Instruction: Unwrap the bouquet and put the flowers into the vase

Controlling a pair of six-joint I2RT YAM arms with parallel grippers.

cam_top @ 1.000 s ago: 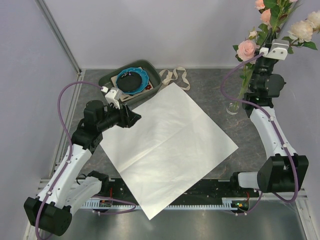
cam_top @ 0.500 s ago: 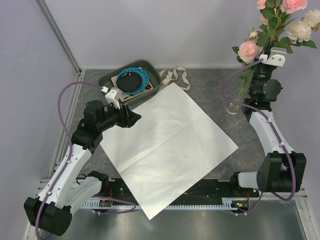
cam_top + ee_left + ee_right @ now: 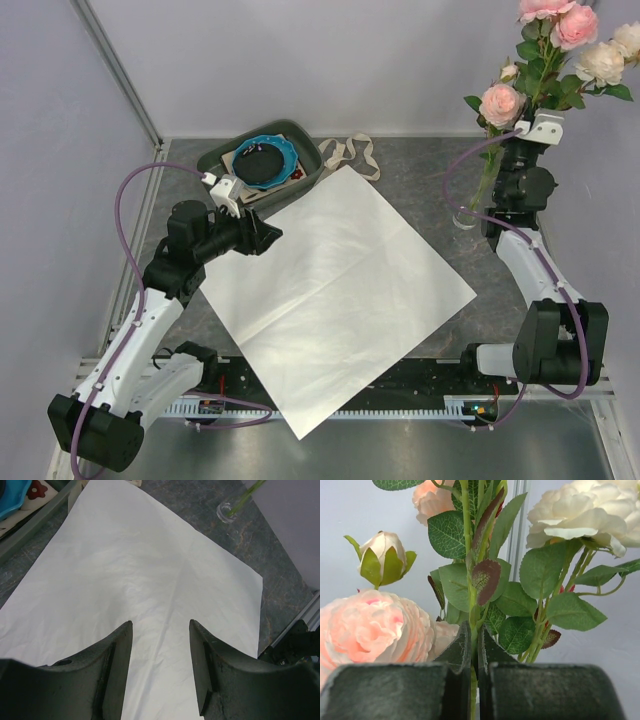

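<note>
Over the far right corner, the right gripper (image 3: 475,652) stayed clamped on the flowers (image 3: 575,28) and had tipped them nearer upright — stem ends sat in the vase (image 3: 464,214), so release looked near. The left gripper (image 3: 160,640) hung spread above the paper (image 3: 330,290).

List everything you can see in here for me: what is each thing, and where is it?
flowers: one bunch, several pink and cream roses with green leaves, held high at the far right, stems running down to the vase
vase: one, clear glass, right side of the table
paper sheet: one, white, spread flat mid-table
ribbon: one, cream, behind the paper
tray: one, grey-green, back left
dish: one, blue, in the tray, something dark and round on it
table: one, mottled dark grey
arms: two, white and black, near edge
left fingers: two, dark, open above the paper
right fingers: two, dark, shut on the flower stems
</note>
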